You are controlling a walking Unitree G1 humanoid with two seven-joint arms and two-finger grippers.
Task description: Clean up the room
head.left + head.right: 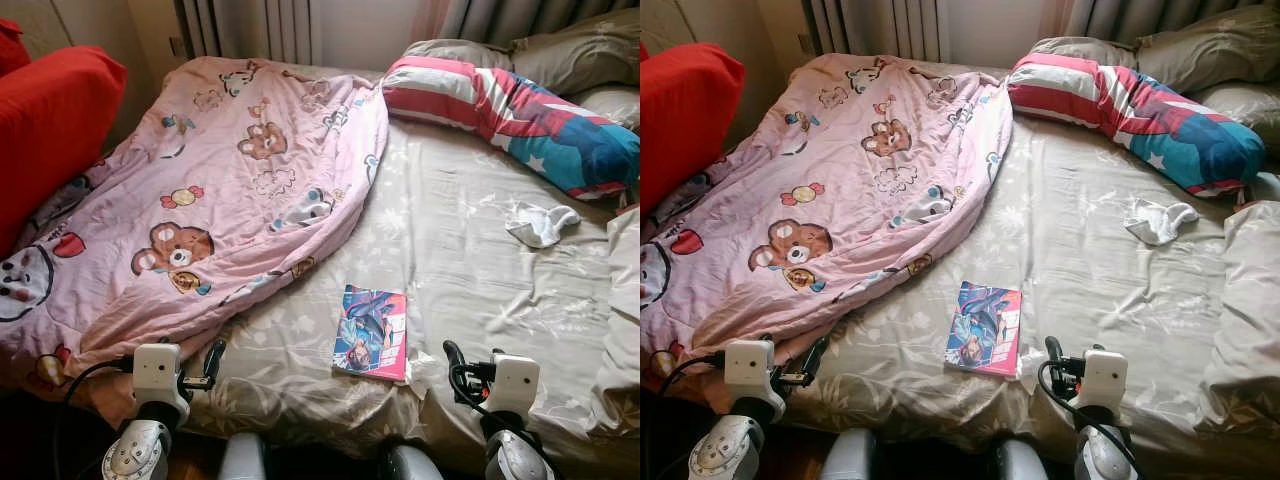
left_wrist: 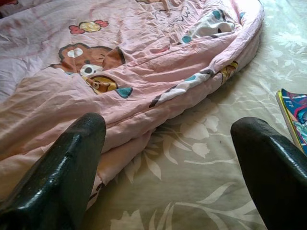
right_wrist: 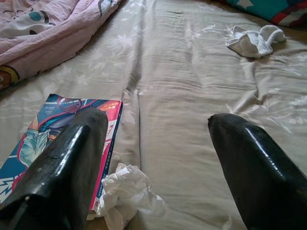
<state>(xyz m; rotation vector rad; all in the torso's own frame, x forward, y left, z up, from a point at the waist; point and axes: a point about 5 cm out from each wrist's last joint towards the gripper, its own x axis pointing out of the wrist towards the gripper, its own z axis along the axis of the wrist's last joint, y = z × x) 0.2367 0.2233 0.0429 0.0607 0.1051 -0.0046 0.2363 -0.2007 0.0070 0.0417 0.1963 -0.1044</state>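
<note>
We stand at the foot of the bed (image 1: 470, 250), both arms raised at the lower edge of the frame. Our left gripper (image 2: 168, 158) and right gripper (image 3: 158, 158) are spread wide, holding nothing. Just ahead, lower centre, lie a comic book (image 1: 371, 331) and what seems a crumpled tissue (image 3: 125, 191) touching it. A white cloth (image 1: 541, 222) sits centre right, the pink quilt (image 1: 220, 190) upper left. We judge no pickup begun; next, reaching for the tissue.
</note>
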